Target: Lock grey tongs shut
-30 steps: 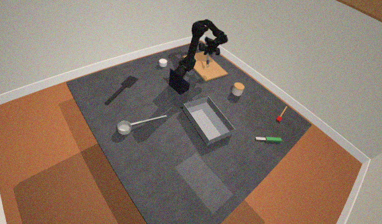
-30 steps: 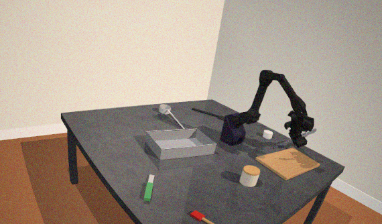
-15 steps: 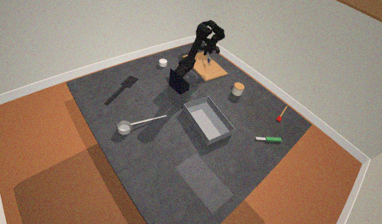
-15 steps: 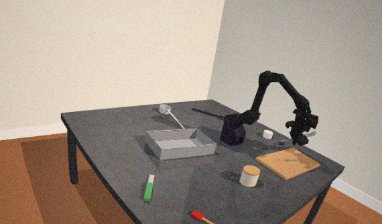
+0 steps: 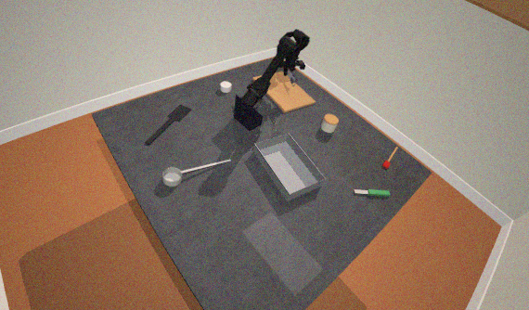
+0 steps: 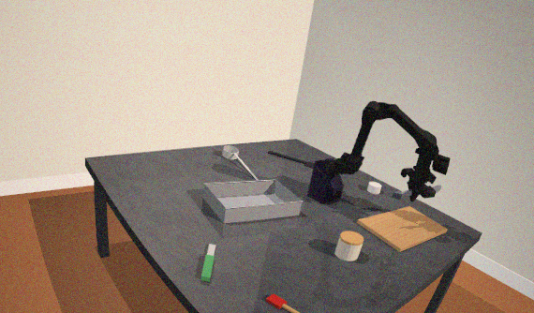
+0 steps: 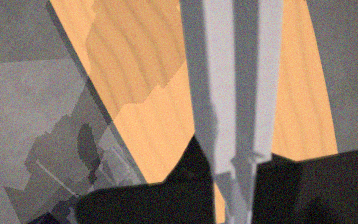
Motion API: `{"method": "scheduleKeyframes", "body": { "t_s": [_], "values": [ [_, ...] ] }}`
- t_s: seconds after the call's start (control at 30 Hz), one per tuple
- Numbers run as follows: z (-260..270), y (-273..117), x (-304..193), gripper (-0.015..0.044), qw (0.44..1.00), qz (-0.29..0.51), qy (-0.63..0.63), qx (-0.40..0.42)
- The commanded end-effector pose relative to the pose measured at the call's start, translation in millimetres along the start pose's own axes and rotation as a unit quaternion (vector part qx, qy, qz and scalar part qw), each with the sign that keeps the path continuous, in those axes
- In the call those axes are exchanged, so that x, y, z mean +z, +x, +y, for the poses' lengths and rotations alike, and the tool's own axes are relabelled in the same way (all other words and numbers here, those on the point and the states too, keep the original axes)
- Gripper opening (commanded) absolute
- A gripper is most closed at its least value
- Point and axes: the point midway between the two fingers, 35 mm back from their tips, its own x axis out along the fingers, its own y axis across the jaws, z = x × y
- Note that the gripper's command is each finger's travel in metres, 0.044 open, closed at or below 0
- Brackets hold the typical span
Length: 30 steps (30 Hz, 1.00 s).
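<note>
The grey tongs [image 5: 292, 80] [image 6: 403, 193] [image 7: 220, 75] are held in my gripper [image 5: 293, 70] [image 7: 205, 135], which is shut on them. In the wrist view their two arms run side by side, close together, up out of the top of the picture. In the exterior view they are nearly level, in the air above the far side of the wooden board [image 5: 291, 101] [image 6: 388, 231] [image 7: 307, 110]. The frames do not show whether the hinge lock is engaged. The tongs' far ends are cut off in the wrist view. The roasting tin [image 5: 306, 188] [image 6: 261, 212] holds nothing.
A lidded jar [image 5: 329, 124] [image 6: 348, 248] stands near the board. A small white cup [image 5: 225, 86] [image 6: 374, 187] stands beyond the arm's base. A black spatula [image 5: 179, 113], a long-handled pan [image 5: 172, 176] [image 6: 230, 152], a green-handled tool [image 5: 379, 193] [image 6: 207, 268] and a red-headed brush [image 5: 386, 164] [image 6: 274, 301] lie farther off.
</note>
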Motion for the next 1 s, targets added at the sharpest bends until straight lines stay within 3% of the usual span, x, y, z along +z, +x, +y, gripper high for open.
{"method": "scheduleKeyframes", "body": {
  "t_s": [0.0, 0.5, 0.97],
  "values": [
    [-3.5, -5.7, 1.3, -0.015, 1.0, 0.015, -0.005, -0.018],
    [-8.8, -13.4, 3.3, -0.015, 0.998, 0.043, -0.017, -0.05],
    [-10.6, 6.3, 4.8, -0.015, 0.998, 0.043, -0.017, -0.05]
  ]
}}
